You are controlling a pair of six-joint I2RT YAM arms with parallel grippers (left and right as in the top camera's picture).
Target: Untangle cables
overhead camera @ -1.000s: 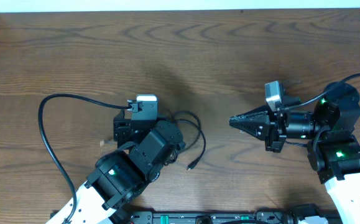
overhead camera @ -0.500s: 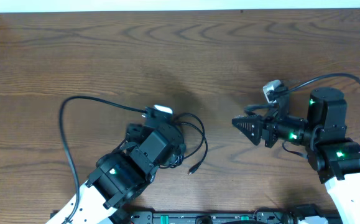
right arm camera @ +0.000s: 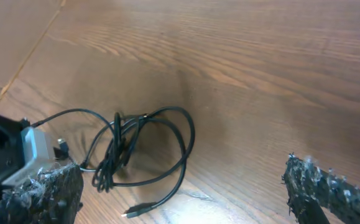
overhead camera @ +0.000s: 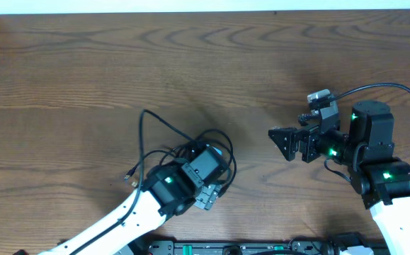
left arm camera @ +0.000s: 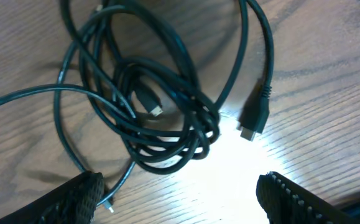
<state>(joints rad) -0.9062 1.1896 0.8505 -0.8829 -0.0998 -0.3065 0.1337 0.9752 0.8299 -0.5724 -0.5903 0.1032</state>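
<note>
Whereas a second ago my left arm [overhead camera: 166, 195] lay to the left of the cables [overhead camera: 194, 147], the overhead view now has it swung right over them. Its wrist covers the lower edge of the heap, which lies on the tabletop [overhead camera: 84, 71] a little left of middle. My right fingers [overhead camera: 284, 142], then pinched into a closed wedge, have sprung apart. They point at the heap from well off to the right. From the left wrist, my left fingers [left arm camera: 74, 198] are released and spread. They hover above the knot with nothing between them. Several loops are wound through one another there, and a large plug [left arm camera: 254, 118] lies free just to the right of the tight part. A smaller connector is buried inside the loops. From the right wrist, the right fingers sit at the two lower corners, wide open and empty. The tangle lies beyond them near the left arm, and one loose end [right arm camera: 133, 211] trails toward this side. I judge that neither side has hold of a strand yet. Both are now set to take one, the left on the knot and the right on a free end. The untangling itself looks barely begun.
</note>
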